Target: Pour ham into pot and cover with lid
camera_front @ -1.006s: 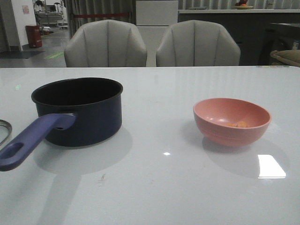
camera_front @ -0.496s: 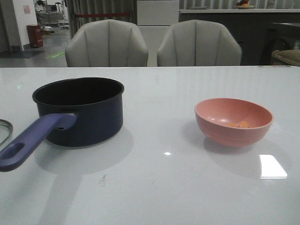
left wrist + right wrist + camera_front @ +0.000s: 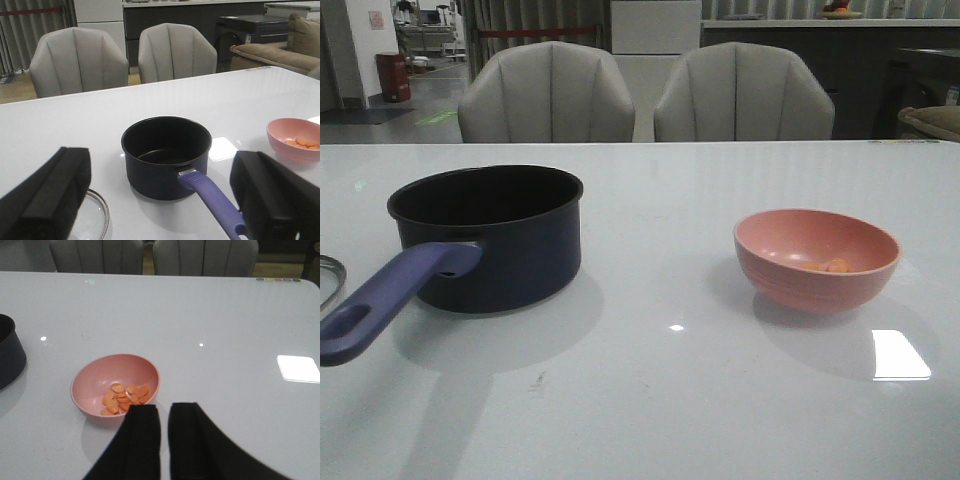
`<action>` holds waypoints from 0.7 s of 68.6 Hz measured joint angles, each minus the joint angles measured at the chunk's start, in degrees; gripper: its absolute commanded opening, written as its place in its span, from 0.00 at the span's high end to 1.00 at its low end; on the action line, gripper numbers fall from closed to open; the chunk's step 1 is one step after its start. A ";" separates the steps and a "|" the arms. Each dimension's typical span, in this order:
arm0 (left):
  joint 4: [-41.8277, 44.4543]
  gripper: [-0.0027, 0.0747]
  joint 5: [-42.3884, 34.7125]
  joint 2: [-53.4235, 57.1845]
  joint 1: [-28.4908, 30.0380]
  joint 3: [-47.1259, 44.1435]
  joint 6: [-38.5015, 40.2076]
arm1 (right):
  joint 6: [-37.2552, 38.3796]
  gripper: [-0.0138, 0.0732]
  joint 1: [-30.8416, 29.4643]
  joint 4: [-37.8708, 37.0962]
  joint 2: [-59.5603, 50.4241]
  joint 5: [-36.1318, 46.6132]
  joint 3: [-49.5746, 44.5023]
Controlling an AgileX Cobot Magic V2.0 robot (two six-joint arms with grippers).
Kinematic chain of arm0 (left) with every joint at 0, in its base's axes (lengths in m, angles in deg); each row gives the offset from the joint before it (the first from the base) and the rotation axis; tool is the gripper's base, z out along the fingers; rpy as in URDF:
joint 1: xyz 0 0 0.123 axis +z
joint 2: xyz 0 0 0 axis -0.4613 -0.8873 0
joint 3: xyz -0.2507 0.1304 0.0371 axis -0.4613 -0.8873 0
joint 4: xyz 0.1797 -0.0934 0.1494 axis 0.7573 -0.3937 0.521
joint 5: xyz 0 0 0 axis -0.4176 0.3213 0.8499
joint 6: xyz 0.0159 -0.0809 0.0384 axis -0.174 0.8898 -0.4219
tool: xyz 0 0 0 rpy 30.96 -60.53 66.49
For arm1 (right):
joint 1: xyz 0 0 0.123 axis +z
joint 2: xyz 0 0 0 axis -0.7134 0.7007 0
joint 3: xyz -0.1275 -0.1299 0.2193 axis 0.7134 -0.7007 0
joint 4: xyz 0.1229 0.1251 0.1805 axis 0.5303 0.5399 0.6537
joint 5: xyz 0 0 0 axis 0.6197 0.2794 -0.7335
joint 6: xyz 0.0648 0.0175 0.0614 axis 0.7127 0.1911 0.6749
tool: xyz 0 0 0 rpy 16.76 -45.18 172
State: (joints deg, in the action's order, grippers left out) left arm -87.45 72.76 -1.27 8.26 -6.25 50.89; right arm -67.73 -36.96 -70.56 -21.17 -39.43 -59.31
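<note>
Toward the robot's left, pot [image 3: 490,237] handle [image 3: 390,298]

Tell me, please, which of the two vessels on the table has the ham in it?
The pink bowl, on the robot's right, holds the ham as thin orange slices. The pot, dark navy with a long purple-blue handle, stands on the left and its black inside looks bare.

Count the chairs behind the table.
2. One chair stands behind the table's far edge, beyond the pot; the other chair is beside it, nearer the bowl's side. None hidden, apparently.
</note>
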 measured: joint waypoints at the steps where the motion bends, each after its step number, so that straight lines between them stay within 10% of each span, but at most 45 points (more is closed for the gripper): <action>1: 0.00 0.18 0.00 0.00 0.00 0.00 0.00 | 0.00 0.39 0.00 0.00 0.94 0.00 0.22; 10: -0.01 0.18 0.00 0.00 0.00 0.00 0.00 | 0.00 0.24 0.00 1.03 8.98 0.21 2.95; 48: -0.01 0.18 -0.03 0.00 0.00 0.00 -0.04 | 0.00 0.24 0.00 8.53 54.99 -2.33 28.52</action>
State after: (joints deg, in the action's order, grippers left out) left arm -87.46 72.72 -1.27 8.26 -6.25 50.85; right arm -67.73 -36.96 -62.03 33.83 -41.76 -30.79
